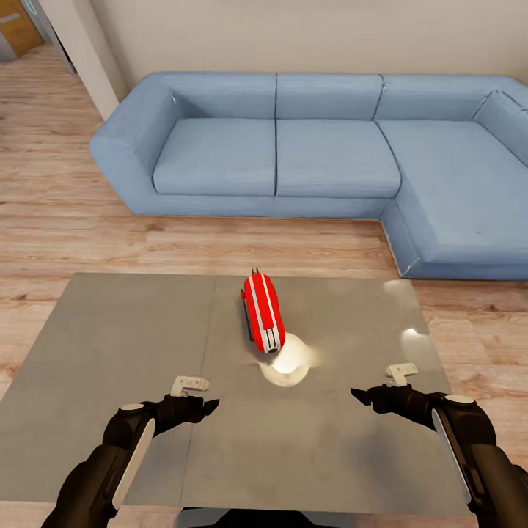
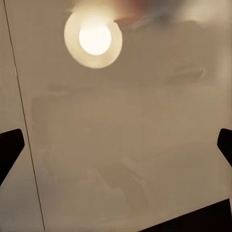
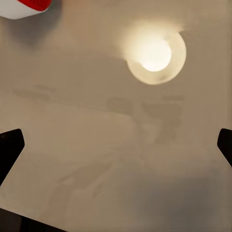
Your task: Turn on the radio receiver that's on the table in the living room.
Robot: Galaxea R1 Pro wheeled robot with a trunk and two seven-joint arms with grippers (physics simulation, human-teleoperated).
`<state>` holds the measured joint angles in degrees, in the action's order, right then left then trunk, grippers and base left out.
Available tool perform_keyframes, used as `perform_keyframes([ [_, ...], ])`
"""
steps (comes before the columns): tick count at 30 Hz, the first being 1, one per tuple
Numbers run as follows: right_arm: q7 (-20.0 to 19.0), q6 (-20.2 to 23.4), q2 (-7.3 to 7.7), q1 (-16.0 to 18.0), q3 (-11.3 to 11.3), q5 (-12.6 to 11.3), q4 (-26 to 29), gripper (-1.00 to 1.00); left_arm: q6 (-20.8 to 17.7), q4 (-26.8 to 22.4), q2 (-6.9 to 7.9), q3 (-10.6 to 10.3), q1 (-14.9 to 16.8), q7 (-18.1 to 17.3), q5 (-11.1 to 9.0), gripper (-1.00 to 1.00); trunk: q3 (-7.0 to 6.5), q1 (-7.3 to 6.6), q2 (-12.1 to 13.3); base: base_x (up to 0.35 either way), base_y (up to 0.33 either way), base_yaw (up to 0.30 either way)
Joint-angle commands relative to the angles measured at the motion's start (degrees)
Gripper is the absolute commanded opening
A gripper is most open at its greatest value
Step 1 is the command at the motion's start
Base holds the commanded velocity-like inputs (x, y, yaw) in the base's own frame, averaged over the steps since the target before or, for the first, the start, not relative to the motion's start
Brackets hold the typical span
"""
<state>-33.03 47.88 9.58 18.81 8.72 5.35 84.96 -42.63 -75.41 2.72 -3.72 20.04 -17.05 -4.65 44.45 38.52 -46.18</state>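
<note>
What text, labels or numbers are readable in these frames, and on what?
None readable.
The red radio on the table shows white stripes along its edge, no lettering or digits visible from this angle; its face is turned away from the head camera.
The table top carries a lamp reflection and a seam, no markings.
The sofa and both grippers, left and right, bear no legible print.

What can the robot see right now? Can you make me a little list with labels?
room: living room with wood floor
radio: red with white stripes, standing on its edge on the table
table: grey, shiny, a lamp's glare beside the radio
sofa: blue, L-shaped, behind the table
left gripper: open, above the table, empty
right gripper: open, above the table, empty
touching radio: neither gripper
</note>
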Motion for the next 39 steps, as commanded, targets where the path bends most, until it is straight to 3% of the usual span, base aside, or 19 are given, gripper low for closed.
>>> perform_keyframes([
  [1, 0.03, 0.01, 0.0, 0.0, 0.03, 0.0, 0.0, 1.0, 0.0, 0.0, 0.0, -0.01, 0.0, 0.0, 0.0, 1.0, 0.07, 0.0, 0.0, 0.0, 0.0, 0.0],
  [39, 0.18, -0.07, 0.0, 0.0, 0.04, 0.06, 0.03, 1.0, 0.0, 0.0, 0.0, 0.03, 0.0, -0.07, 0.0, 1.0, 3.25, 0.0, 0.0, 0.0, 0.0, 0.0],
])
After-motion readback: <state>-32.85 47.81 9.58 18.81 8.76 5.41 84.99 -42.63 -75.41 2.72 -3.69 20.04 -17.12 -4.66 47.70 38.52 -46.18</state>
